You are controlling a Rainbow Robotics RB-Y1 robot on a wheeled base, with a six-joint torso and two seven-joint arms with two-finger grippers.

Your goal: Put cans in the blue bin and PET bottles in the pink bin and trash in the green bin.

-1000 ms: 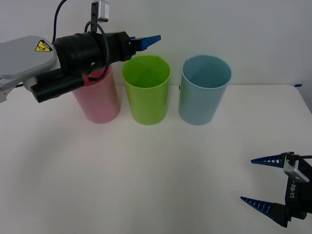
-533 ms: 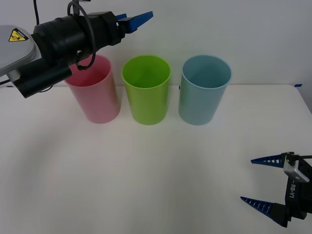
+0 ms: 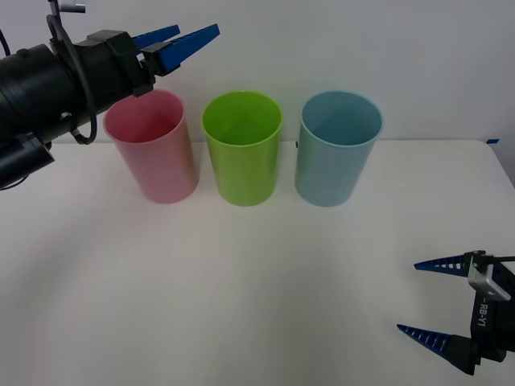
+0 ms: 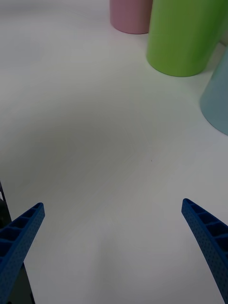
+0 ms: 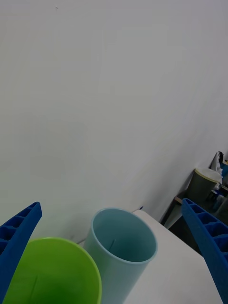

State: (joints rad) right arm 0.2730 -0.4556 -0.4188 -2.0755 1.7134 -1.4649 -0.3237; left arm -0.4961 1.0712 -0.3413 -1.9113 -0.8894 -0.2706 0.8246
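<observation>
front view: the left pincer (image 3: 179, 40) hangs high above the pink bin (image 3: 153, 145), fingers wide apart and holding nothing. the green bin (image 3: 241, 146) and the blue bin (image 3: 336, 146) stand in a row beside it, smooth plastic tapered cylinders on the matte white surface (image 3: 241, 289). the right pincer (image 3: 430, 301) sits low at the near right, spread wide and empty. no trash lies loose on the surface, so sorting looks finished or between items; the next move would call for a new item.

right wrist view: wide-spread ribbed blue fingers (image 4: 19, 237) over bare surface.

left wrist view: open fingers (image 5: 16, 237) frame the green and blue rims.
</observation>
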